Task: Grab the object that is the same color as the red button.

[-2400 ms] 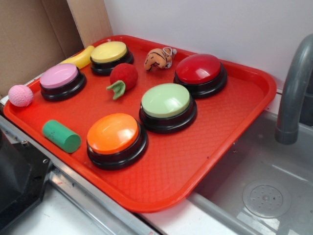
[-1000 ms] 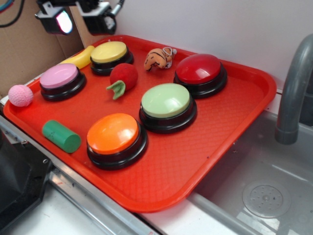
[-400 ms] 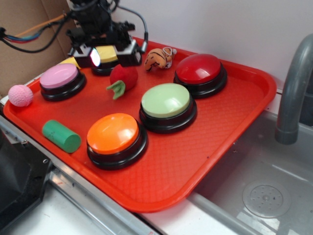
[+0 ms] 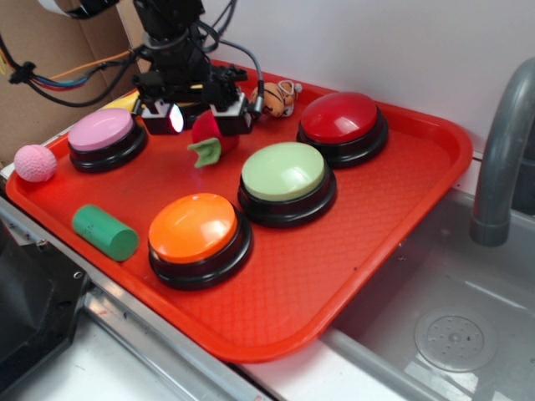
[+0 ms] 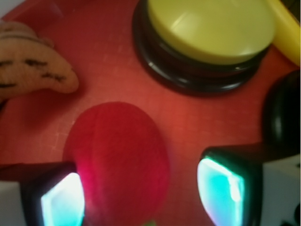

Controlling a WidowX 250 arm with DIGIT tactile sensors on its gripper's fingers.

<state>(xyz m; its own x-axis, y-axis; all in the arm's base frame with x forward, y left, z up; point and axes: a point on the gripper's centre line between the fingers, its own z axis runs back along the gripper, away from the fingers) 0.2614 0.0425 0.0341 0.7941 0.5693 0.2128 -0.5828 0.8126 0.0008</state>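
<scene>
Near the back left of the red tray (image 4: 401,251), the gripper (image 4: 203,119) hangs low over the red plush toy (image 4: 209,134), which lies on the tray floor between the yellow button (image 5: 209,30) and the pale green button (image 4: 284,171). From outside, the arm hides that yellow button and the top of the toy; the green leaf (image 4: 204,152) sticks out. The wrist view shows the fingers (image 5: 225,190) spread apart, one at the toy's edge, possibly touching it, one clear of it, and the striped tiger plush (image 5: 28,61) nearby. The red button (image 4: 341,117) sits at the tray's back right. A grey sink (image 4: 451,334) and faucet (image 4: 501,159) lie to the right, under a white wall.
</scene>
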